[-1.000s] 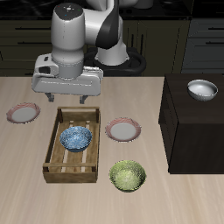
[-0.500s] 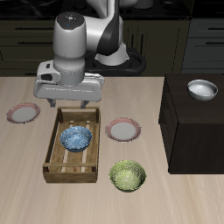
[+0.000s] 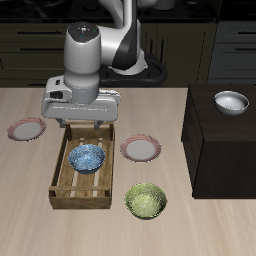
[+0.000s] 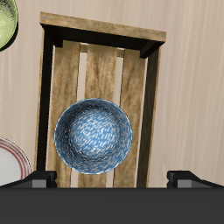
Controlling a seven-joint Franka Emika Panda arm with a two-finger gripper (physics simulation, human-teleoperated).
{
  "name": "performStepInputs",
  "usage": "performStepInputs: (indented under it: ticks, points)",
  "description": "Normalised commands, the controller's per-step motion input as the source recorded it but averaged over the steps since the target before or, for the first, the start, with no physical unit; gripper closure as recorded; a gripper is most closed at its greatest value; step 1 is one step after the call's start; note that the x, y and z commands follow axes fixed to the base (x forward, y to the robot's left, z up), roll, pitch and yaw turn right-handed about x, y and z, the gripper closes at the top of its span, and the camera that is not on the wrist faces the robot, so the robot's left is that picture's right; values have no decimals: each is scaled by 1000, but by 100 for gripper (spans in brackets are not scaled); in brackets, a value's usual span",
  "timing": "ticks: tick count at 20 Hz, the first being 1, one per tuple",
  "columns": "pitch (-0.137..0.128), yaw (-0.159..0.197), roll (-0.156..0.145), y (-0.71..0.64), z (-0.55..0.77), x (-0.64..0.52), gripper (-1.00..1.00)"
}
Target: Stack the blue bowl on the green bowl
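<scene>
The blue bowl [image 3: 88, 157] has a speckled blue-and-white glaze and sits inside a wooden slatted crate [image 3: 66, 193]. It also shows in the wrist view [image 4: 94, 136], lying on the crate's slats [image 4: 98, 59]. The green bowl [image 3: 147, 200] stands on the table beside the crate, near the front edge; only its rim [image 4: 5, 22] shows in the wrist view. My gripper [image 3: 83, 125] hangs open and empty above the crate's back end, a little behind the blue bowl. Its fingertips [image 4: 40, 178] show apart.
A red-rimmed plate [image 3: 141, 149] lies beside the crate, and another [image 3: 27, 129] lies near the table's far side edge. A white-grey bowl [image 3: 231, 102] sits on a dark cabinet [image 3: 225, 150] at the table's side.
The gripper has moved forward and down toward the crate, from behind its back edge to over its back end. The bowls have not moved.
</scene>
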Motion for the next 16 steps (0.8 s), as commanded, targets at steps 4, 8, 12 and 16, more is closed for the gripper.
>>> performStepInputs:
  ticks: [4,8,12,16]
  points:
    - [14,14,4,64,-203,-9,-100]
    - [13,20,11,91,-169,-33,-100]
    - [-1,34,-6,13,-154,-48,-100]
    - [8,-8,-13,-36,-140,-15,-100]
